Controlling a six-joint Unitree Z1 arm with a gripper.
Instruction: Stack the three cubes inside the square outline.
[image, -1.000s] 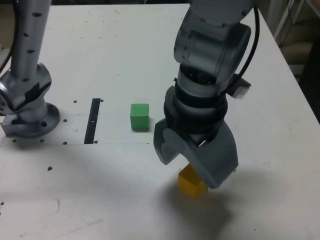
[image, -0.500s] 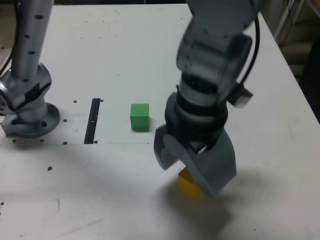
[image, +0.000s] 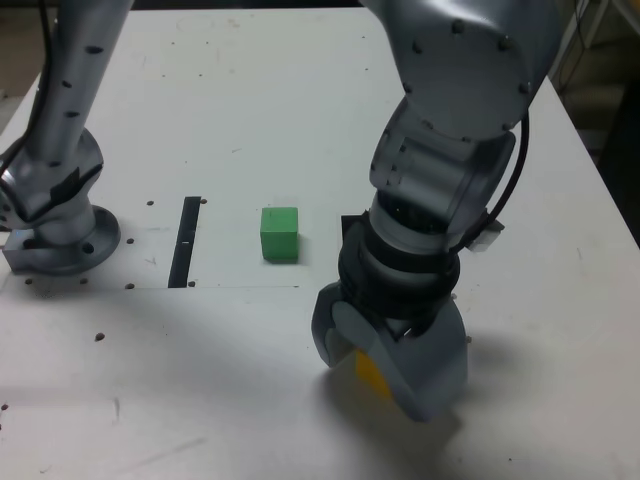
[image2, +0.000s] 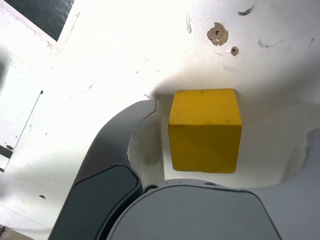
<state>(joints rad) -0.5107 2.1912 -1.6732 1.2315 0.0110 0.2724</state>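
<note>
The gripper (image: 372, 362) is straddling the yellow cube (image2: 204, 129), jaws parted, not gripping yet. One jaw is sitting nearer, so closing risks nudging the cube askew.

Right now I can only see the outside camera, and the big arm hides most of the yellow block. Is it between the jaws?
Observer: Yes. The wrist view shows the whole yellow cube sitting between the open jaws.
Operator: Are they squeezing it?
Observer: No. A strip of white table shows between the dark jaw and the cube's side.
Operator: Is it tipped over?
Observer: No, it looks like it sits flat on the table.
</note>
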